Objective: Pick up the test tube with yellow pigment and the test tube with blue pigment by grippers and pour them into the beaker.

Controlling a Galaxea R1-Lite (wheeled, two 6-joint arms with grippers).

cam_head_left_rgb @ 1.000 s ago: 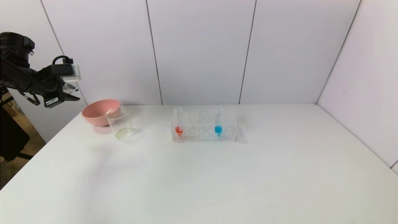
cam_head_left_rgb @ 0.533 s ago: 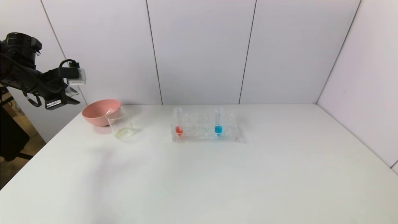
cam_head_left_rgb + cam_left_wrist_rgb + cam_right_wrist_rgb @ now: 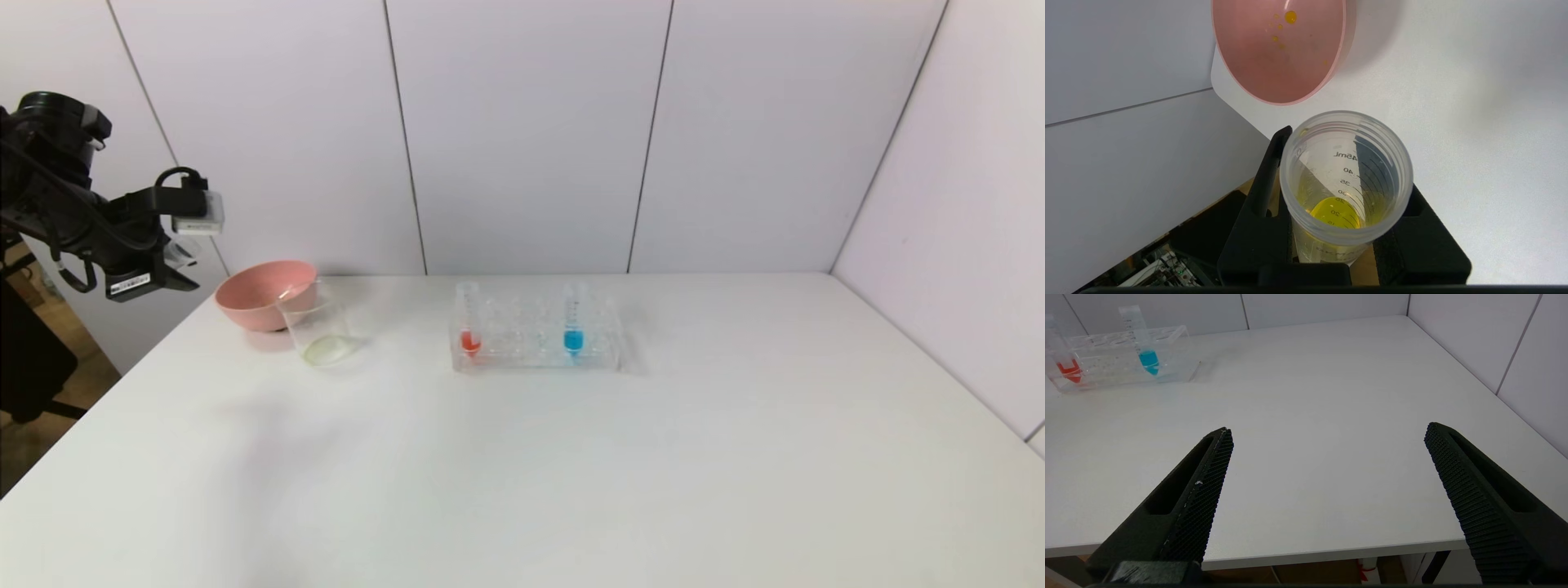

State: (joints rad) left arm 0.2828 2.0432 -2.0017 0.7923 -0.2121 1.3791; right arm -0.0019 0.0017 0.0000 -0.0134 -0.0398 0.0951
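Two tubes stood in the rack [image 3: 535, 336]; blue tube [image 3: 574, 320] waiting. Left pincer [image 3: 1331, 204] pinched yellow tube [image 3: 1345, 179] off the surface's left edge, near beaker [image 3: 317, 322]. Right pincer [image 3: 1327, 465] spread, idle. Next: tip over beaker.

A: Bright, even, diffuse light; the white surface [image 3: 571, 457] looks nearly washed out.
B: Shadows?
A: Soft ones beside the tube rack [image 3: 535, 331] and pink bowl [image 3: 263, 294]. The head view looks slightly soft.
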